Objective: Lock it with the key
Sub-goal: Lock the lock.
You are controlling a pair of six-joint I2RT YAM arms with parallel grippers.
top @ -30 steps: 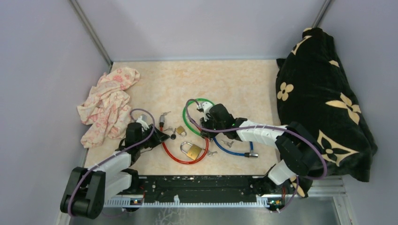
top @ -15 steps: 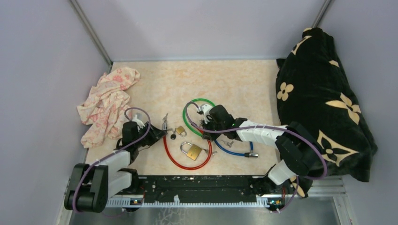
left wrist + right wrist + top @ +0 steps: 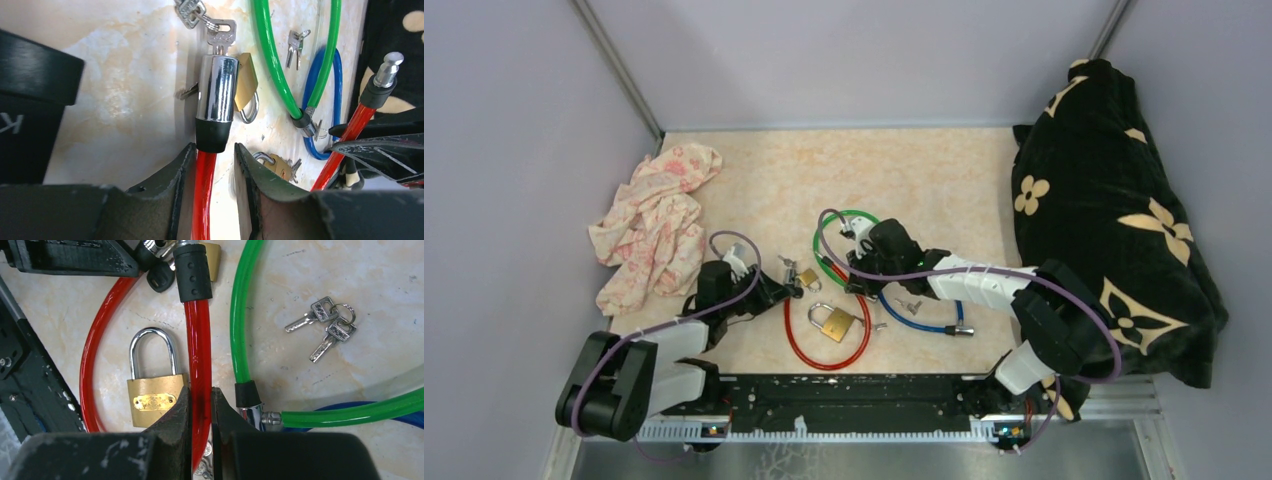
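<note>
Bare desk (image 3: 904, 170) lies beyond both pincers. The left pincer (image 3: 210, 150) pinches the red cable (image 3: 204, 200) just behind its chrome cylinder (image 3: 216, 87). The right pincer (image 3: 200, 392) pinches it near the pin end. The key (image 3: 221, 36) sits in the cylinder, now shifted nearer the right pincer.

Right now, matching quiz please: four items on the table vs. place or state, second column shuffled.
Items:
1. red cable lock
2. green cable lock
3. brass padlock
4. floral cloth

Place or state:
a. crumpled at the far left
b. between the fingers of the left claw and the right claw
c. lying flat inside the red loop
d. lying loose, in no claw

Pairs: 1-b, 2-d, 3-c, 4-a
</note>
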